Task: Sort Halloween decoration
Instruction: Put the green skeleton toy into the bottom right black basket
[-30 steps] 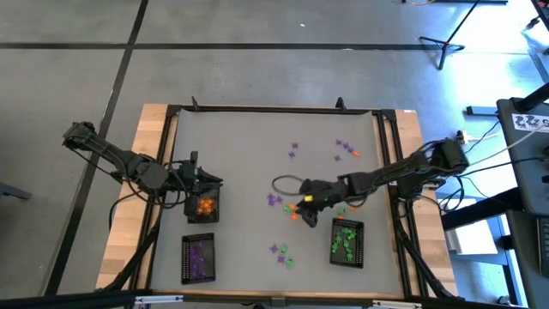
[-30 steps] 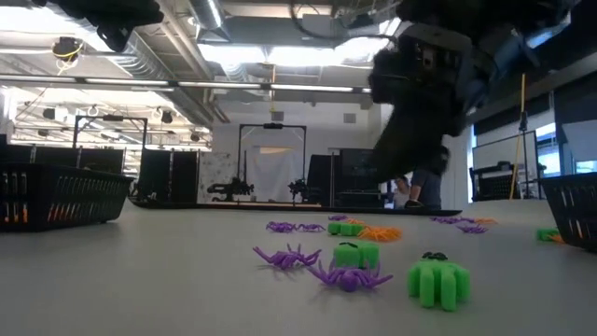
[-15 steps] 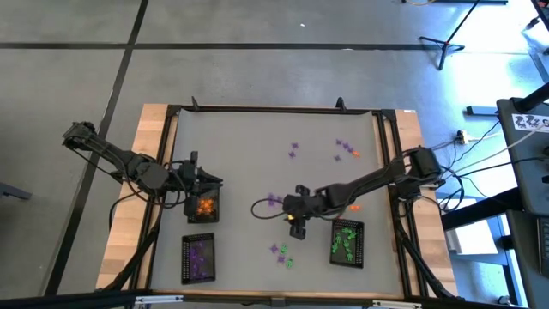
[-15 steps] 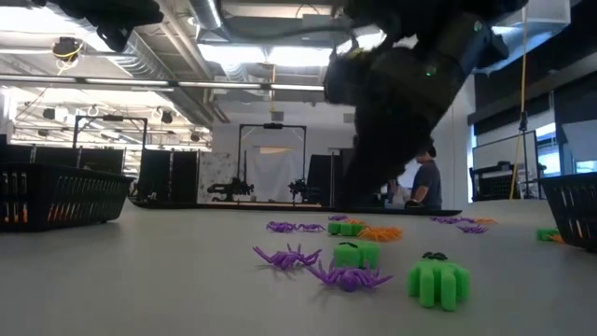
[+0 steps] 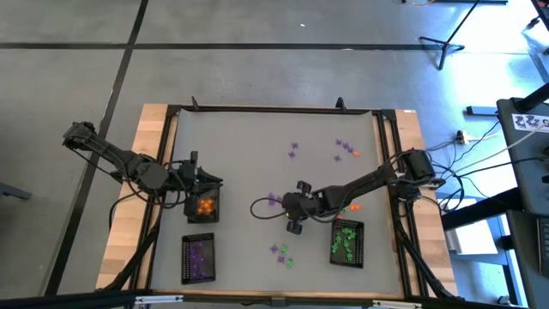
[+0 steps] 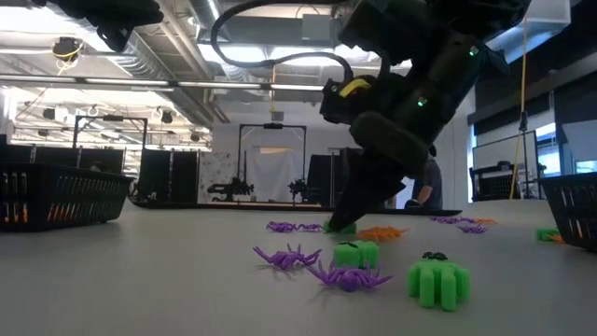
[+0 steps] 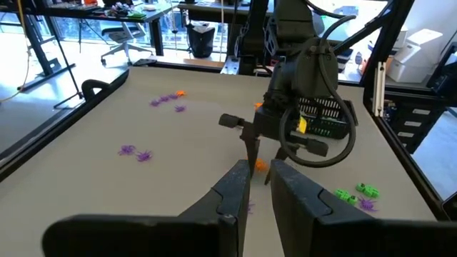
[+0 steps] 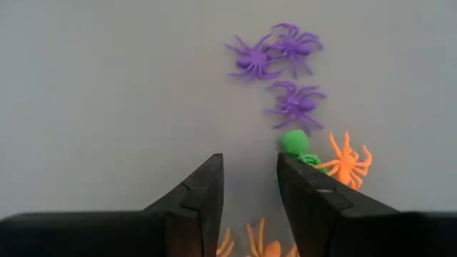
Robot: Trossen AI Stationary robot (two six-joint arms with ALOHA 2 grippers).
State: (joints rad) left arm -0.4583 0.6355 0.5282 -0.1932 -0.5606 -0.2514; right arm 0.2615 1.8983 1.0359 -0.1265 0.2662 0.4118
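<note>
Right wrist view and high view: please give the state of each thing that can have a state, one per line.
right gripper: open, empty, low over the table beside a green trinket.
left gripper: nearly closed, empty, above the orange tray.
orange tray: holds orange pieces.
purple tray: holds purple pieces.
green tray: holds green pieces.
purple spiders: loose on the table, unsorted.
orange spider: loose, unsorted.

You will find no text, label, brand, number or sign that can be read in any view.
</note>
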